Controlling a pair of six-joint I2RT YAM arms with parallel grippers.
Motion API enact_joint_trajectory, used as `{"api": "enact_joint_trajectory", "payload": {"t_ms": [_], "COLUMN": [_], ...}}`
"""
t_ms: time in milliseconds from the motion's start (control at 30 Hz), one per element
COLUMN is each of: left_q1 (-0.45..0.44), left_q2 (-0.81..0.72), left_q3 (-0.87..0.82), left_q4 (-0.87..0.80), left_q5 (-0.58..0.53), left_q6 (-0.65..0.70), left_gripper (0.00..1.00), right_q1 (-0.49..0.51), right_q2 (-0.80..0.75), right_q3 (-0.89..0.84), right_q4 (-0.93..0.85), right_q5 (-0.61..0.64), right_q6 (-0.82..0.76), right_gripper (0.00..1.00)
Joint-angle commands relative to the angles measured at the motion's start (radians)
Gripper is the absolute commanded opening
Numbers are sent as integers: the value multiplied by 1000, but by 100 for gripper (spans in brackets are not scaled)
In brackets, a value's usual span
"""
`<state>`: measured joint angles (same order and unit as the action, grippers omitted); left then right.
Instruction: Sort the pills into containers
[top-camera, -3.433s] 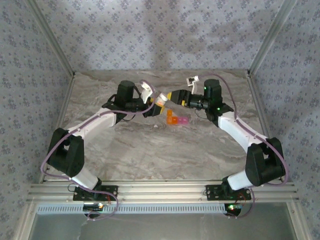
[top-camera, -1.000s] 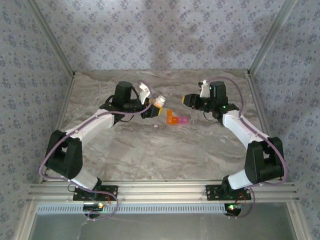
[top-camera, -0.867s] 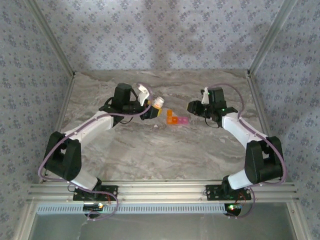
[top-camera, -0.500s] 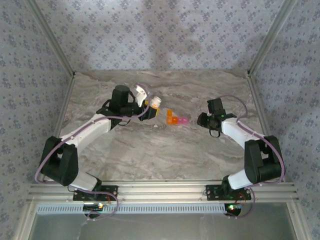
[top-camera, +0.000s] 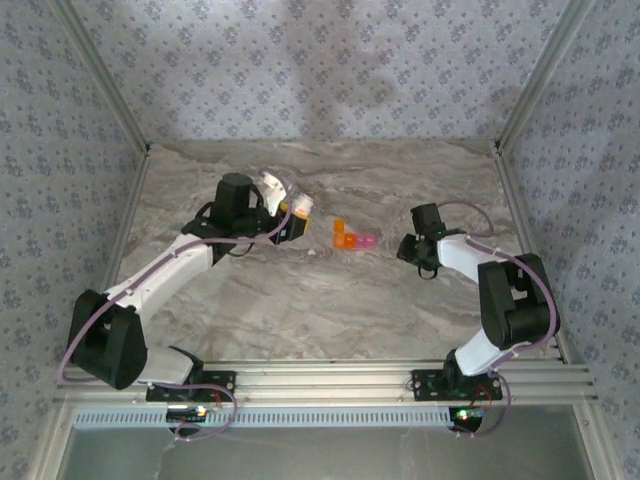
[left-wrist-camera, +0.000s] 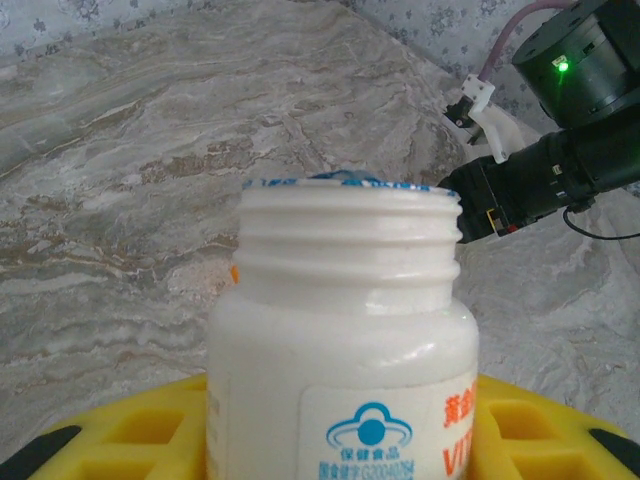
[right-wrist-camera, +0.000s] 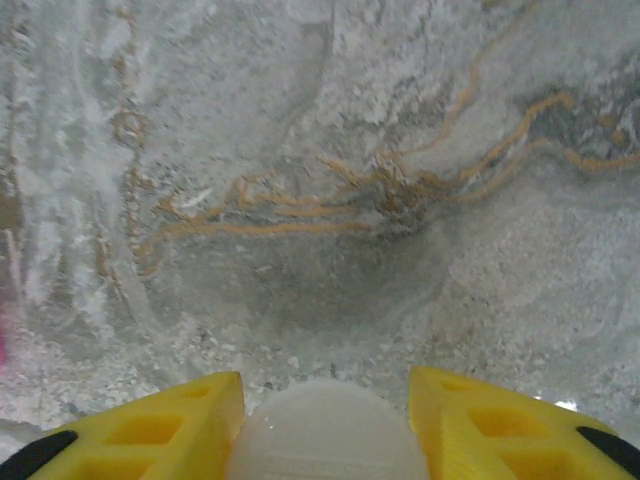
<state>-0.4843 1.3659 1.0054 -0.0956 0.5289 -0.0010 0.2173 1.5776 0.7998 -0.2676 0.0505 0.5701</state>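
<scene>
My left gripper is shut on a white bottle with no cap, and in the left wrist view its threaded mouth stands upright. The bottle hangs just left of the containers, a joined orange and pink pair on the table. My right gripper is low over the marble, right of the containers. Its yellow fingers stand slightly open around the white cap, with a slim gap at the right finger. The pills are hidden.
The marble table is walled with patterned fabric on three sides and framed by metal posts. The right arm's wrist shows beyond the bottle in the left wrist view. Both arm bases sit on the near rail.
My right gripper pulled away from the bottle with the cap, swung right and down to the table, and its jaws have parted. The left arm shifted the bottle slightly left.
</scene>
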Motion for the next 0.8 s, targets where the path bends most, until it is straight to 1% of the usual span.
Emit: {"api": "enact_joint_trajectory", "payload": {"t_ms": [0,33,167,300,400,500,633,767], "left_q1": [1,-3,-12,-24,-35,-51,-72,-78], "left_q2": [-50,-58,-86,-97,-81,-53,-38,-38], "left_q3": [2,-4,-18,-19,-8,14,27,11], "left_q4": [-43,-48,-65,-70,-71,-84,-80,-42], "left_q5": [-8,-12,-27,-39,-42,-47,-64,-75], "left_q6": [18,18,8,-18,-29,-36,-40,-48], "left_gripper": [0,0,0,0,0,0,0,0], "right_q1": [-6,-6,-5,2,2,2,6,11], "right_q2": [20,19,-19,-119,-168,-164,-111,-26], "right_q3": [-16,-18,-17,-4,21,68,145,222], "right_q4": [-33,-33,-51,-109,-144,-166,-176,-184], "right_q5": [21,16,-21,-68,-109,-157,-222,-270], "right_q6": [21,22,-3,-64,-99,-135,-149,-153], "right_gripper": [52,54,67,72,73,72,71,70]}}
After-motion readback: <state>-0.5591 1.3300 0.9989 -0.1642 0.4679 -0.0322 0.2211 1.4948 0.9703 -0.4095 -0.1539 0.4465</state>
